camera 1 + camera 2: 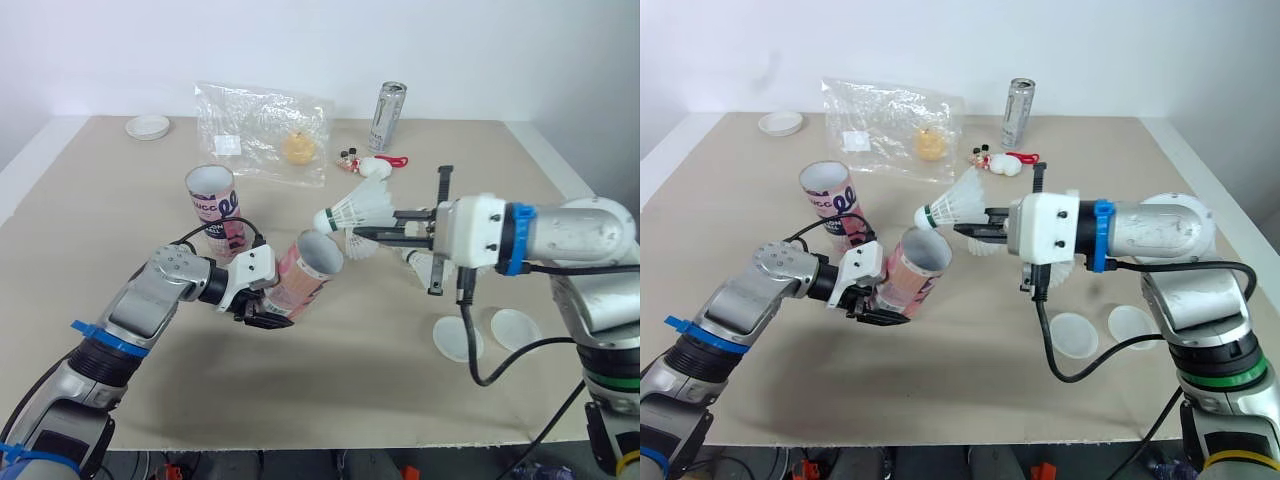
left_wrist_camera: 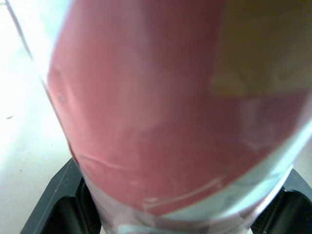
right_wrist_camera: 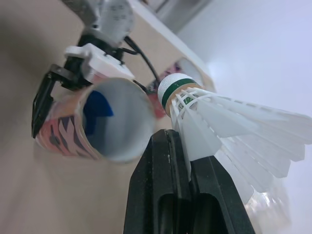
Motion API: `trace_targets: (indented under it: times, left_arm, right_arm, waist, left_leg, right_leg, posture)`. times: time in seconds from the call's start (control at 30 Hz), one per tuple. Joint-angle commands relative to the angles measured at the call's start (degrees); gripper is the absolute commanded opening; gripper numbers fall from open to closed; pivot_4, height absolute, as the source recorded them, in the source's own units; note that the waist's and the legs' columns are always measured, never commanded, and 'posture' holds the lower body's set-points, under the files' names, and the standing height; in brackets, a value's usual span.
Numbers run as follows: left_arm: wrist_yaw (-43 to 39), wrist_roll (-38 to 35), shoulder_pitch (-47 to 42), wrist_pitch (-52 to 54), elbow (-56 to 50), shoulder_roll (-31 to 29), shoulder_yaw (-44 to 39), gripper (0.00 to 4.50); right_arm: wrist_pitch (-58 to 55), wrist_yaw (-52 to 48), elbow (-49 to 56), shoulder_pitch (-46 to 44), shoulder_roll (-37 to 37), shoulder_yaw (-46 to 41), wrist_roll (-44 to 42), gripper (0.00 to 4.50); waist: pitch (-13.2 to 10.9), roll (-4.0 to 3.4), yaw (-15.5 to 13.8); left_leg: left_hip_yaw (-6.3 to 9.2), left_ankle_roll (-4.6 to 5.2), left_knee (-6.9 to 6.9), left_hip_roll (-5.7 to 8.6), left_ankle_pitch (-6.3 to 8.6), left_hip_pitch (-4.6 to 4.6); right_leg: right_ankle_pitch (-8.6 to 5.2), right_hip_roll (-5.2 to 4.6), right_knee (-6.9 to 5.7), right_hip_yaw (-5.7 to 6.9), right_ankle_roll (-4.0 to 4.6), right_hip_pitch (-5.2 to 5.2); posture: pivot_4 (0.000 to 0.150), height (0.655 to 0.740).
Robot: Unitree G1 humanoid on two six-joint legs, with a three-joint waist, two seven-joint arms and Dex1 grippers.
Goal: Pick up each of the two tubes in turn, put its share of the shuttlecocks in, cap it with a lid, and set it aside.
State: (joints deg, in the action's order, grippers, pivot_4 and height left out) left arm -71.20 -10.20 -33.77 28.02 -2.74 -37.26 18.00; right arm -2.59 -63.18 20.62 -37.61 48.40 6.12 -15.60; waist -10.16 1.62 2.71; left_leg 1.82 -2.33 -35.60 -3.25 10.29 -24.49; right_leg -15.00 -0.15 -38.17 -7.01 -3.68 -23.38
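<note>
Left of the frame's centre, the left hand (image 1: pixel 268 312) clamps its black fingers around the lower part of a pink patterned cardboard tube (image 1: pixel 305 275). The tube is lifted off the beige desk (image 1: pixel 100 230) and tilted, its open white-lined mouth turned toward the right of the frame.

The right hand (image 1: pixel 368 233) reaches in from the right. Its fingers are pinched narrowly on the feather skirt of a white shuttlecock with a green-banded cork (image 1: pixel 360 208). The cork points toward the left and sits just beside the upper rim of the tube's mouth, still outside it. More white feathered shuttlecocks (image 1: pixel 358 250) lie on the desk just under that hand.

A second pink tube (image 1: pixel 215 205) stands upright and open, above and left of the held one. Two round translucent white lids (image 1: pixel 457 338) lie flat side by side at the lower right, and a third white lid (image 1: pixel 148 126) sits at the upper left. Along the top of the frame are a crinkled clear plastic bag (image 1: pixel 262 130) and a silver drink can (image 1: pixel 387 117).
</note>
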Motion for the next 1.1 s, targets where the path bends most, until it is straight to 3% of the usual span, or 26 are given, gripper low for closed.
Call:
trace_targets:
  times: [0.03,0.4,0.43,0.47,0.6,0.63,0.73,0.87,0.97,1.1]
  left_arm:
    - [0.7,0.1,-1.0,0.5,-0.3,-0.3,-0.6,3.09]
    - [2.3,-0.6,-0.7,1.9,-1.5,0.5,-0.8,3.09]
    - [2.5,-0.6,-0.4,2.1,-1.8,0.5,-0.8,3.09]
    - [2.7,-0.6,-0.1,2.2,-2.1,0.5,-0.8,3.09]
    - [3.1,-0.8,0.7,2.7,-2.7,0.1,-1.1,3.09]
    - [3.2,-0.9,0.9,2.9,-2.8,-0.1,-1.2,3.09]
    - [3.4,-1.2,1.6,3.0,-3.2,-0.6,-1.5,3.09]
    - [3.6,-1.7,3.4,2.7,-4.3,-2.3,-2.7,3.09]
    - [3.3,-2.7,5.1,2.8,-5.8,-3.6,-3.8,3.09]
    - [2.0,-3.3,7.0,2.3,-7.0,-6.9,-5.3,3.09]
  right_arm:
    - [7.6,-3.8,-3.4,-2.9,-0.2,2.9,4.4,0.11]
    - [18.0,-9.4,-12.3,-9.4,-2.7,7.8,8.9,0.11]
    - [18.0,-10.0,-12.5,-9.9,-2.9,7.9,8.5,0.54]
    - [17.9,-10.5,-12.6,-10.5,-3.0,7.6,8.0,1.30]
    - [16.5,-11.5,-12.0,-11.3,-2.6,6.2,6.0,2.55]
    - [13.5,-10.7,-11.0,-10.9,-2.9,5.2,3.8,3.16]
    - [3.5,-5.9,-8.2,-9.0,-4.1,1.7,-1.3,4.36]
    - [-24.5,12.0,-3.9,1.7,-8.7,-7.5,-13.7,4.44]
    - [-34.5,26.6,0.0,8.8,-17.2,-11.1,-16.7,4.44]
    - [-41.0,37.5,5.1,14.7,-24.1,-8.6,-14.3,4.44]
  waist:
    - [0.0,-0.01,0.0]
    - [-0.1,-0.10,0.0]
    - [-0.1,-0.10,0.0]
    - [-0.1,-0.11,0.0]
    - [-0.1,-0.12,0.0]
    - [-0.1,-0.12,0.0]
    - [-0.1,-0.12,0.0]
    - [0.0,0.05,-0.1]
    - [0.0,0.03,0.0]
    - [-0.1,-0.12,0.3]
  left_leg:
    - [0.00,0.00,0.00,0.02,0.01,-0.01]
    - [0.01,0.00,-0.08,0.01,0.00,0.04]
    - [0.01,0.00,-0.10,0.02,0.00,0.03]
    - [0.01,0.00,-0.11,0.02,0.00,0.03]
    - [0.02,0.00,-0.10,0.02,0.00,0.04]
    - [0.03,0.00,-0.10,0.02,0.00,0.04]
    - [0.04,0.00,-0.11,0.02,0.00,0.04]
    - [0.12,0.00,-0.10,0.00,0.00,0.04]
    - [0.21,0.00,-0.10,0.01,0.00,0.03]
    - [0.17,-0.01,-0.10,0.02,0.00,0.13]
  right_leg:
    - [0.00,-0.01,0.00,0.00,0.01,-0.01]
    - [0.03,-0.01,-0.07,0.01,-0.04,0.02]
    - [0.03,-0.01,-0.08,0.01,-0.04,0.02]
    - [0.04,-0.02,-0.08,0.01,-0.02,0.04]
    - [0.06,-0.02,-0.09,0.01,0.01,0.04]
    - [0.06,-0.02,-0.10,0.01,0.02,0.05]
    - [0.18,-0.02,-0.11,0.00,0.23,0.05]
    - [0.16,-0.01,-0.13,0.05,0.29,0.07]
    - [0.12,-0.01,-0.20,0.15,0.37,0.07]
    - [-0.06,0.06,-0.67,0.05,0.36,-0.09]
  posture:
    - [0.150,0.7400]
    - [0.150,0.7400]
    - [0.150,0.7400]
    - [0.150,0.7400]
    - [0.150,0.7400]
    - [0.150,0.7400]
    - [0.150,0.7400]
    - [0.150,0.7400]
    - [0.150,0.7400]
    - [0.150,0.7400]
